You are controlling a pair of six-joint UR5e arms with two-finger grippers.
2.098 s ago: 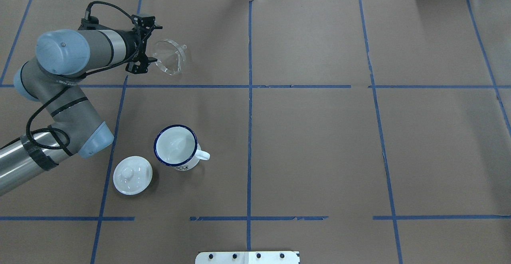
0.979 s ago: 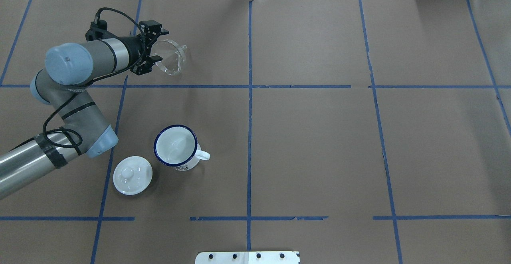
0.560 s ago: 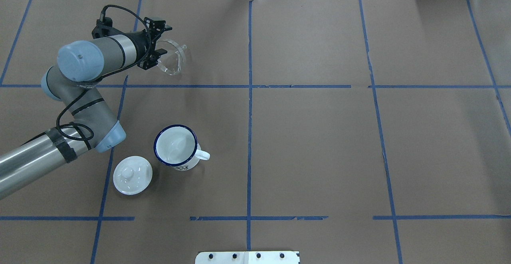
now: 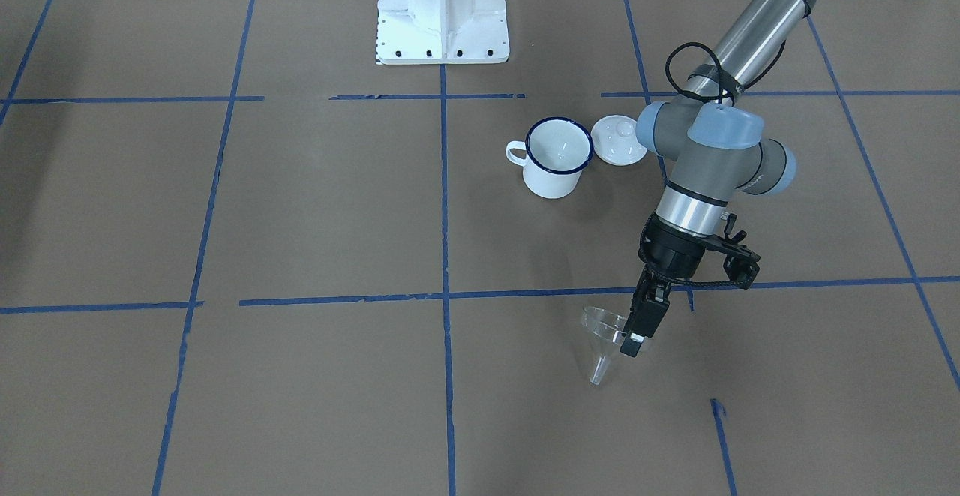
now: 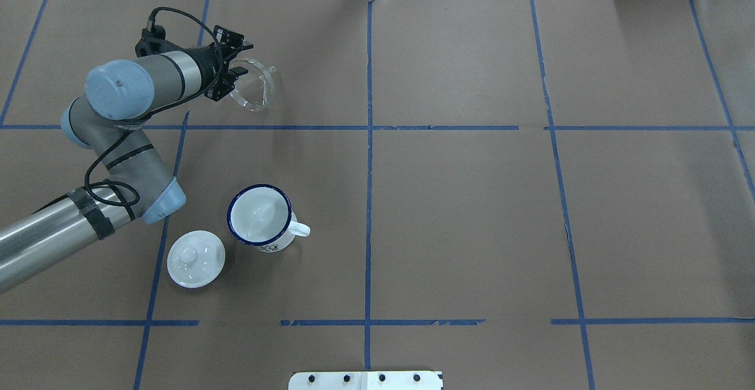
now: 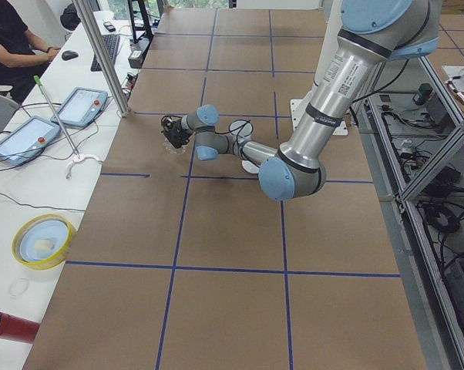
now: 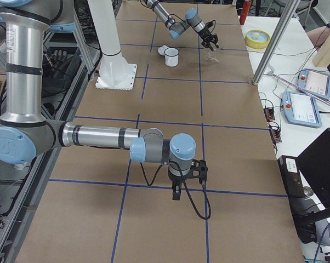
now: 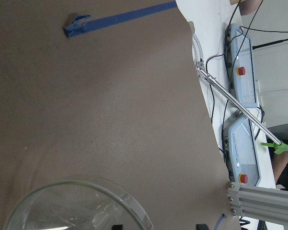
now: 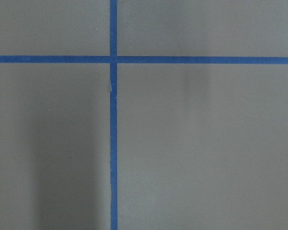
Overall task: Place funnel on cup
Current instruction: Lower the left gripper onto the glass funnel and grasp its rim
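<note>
I see open brown paper table between clear plastic funnel and white blue-rimmed enamel mug. Just beside mug: round white knobbed lid; left arm's blue-capped joint near.

Bright even overhead light; soft shadows on table; funnel faint, low-contrast.

Just 1 funnel, 1 cup, 1 lid.
</note>
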